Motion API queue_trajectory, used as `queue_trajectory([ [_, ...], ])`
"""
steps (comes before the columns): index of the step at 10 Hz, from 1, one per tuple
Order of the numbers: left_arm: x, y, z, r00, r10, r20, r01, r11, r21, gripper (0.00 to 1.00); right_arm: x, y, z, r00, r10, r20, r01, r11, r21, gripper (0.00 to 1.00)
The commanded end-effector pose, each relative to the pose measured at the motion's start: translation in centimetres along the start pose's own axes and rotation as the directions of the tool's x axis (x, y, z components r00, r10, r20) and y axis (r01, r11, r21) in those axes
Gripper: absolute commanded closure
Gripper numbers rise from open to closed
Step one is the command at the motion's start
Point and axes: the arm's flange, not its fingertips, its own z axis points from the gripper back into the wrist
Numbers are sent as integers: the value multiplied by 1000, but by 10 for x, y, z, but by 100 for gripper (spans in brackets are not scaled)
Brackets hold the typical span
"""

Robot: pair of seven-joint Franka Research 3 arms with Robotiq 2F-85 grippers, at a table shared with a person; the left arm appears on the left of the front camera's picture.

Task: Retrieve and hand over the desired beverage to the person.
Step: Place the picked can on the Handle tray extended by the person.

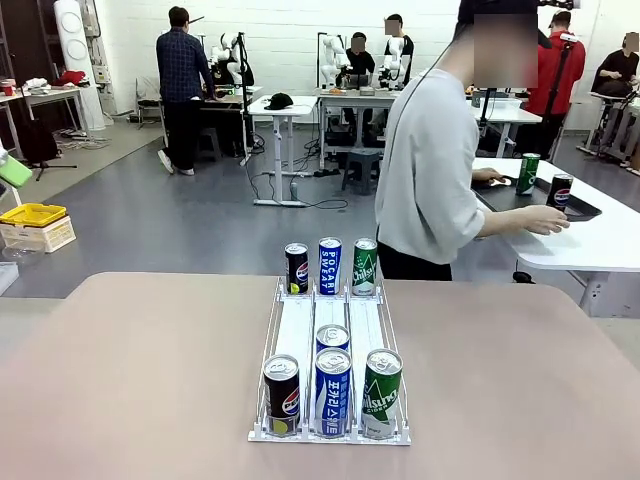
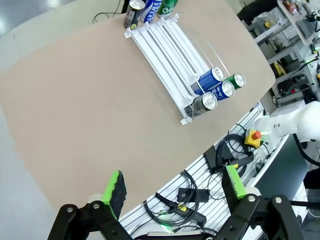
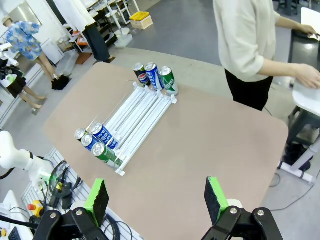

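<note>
A white three-lane rack (image 1: 296, 335) lies on the tan table (image 1: 130, 380) with several cans in it. At its near end stand a black Pepsi can (image 1: 281, 395), a blue Pocari can (image 1: 333, 390) with another blue can (image 1: 333, 340) behind it, and a green can (image 1: 380, 393). A black can (image 1: 297, 268), a blue can (image 1: 330, 265) and a green can (image 1: 365, 266) stand at the far end. The person (image 1: 430, 170) in a light grey top stands beyond the table, turned to the right. My left gripper (image 2: 175, 185) hangs open high above the table edge, well short of the rack (image 2: 170, 50). My right gripper (image 3: 156, 199) is open too, high above the table's near edge, short of the rack.
The person's hands rest at a black tray (image 1: 585, 210) on a white side table (image 1: 600, 250) at the right; a green can (image 1: 527, 173) and a black can (image 1: 560, 190) stand there. Cables and an emergency-stop box (image 2: 252, 137) lie below the table's near edge.
</note>
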Motion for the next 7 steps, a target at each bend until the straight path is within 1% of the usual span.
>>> queue_trajectory([
  [1,5,8,4,1000,3,8,-2,999,-47,0,3,-2,-1,1000,-2,-6,2,1000,-4,0],
  [3,15,16,7,1000,19,-25,-21,996,-90,0,3,-2,-1,1000,-2,-6,2,1000,-4,0],
  [4,19,16,9,1000,20,-13,-21,995,-95,0,3,-2,-1,1000,-2,-6,2,1000,-4,0],
  [5,5,10,1,1000,31,-7,-31,999,-37,0,3,-2,-1,1000,-2,-6,2,1000,-4,0],
  [7,5,10,1,1000,31,-7,-31,999,-37,0,3,-2,-1,1000,-2,-6,2,1000,-4,0],
])
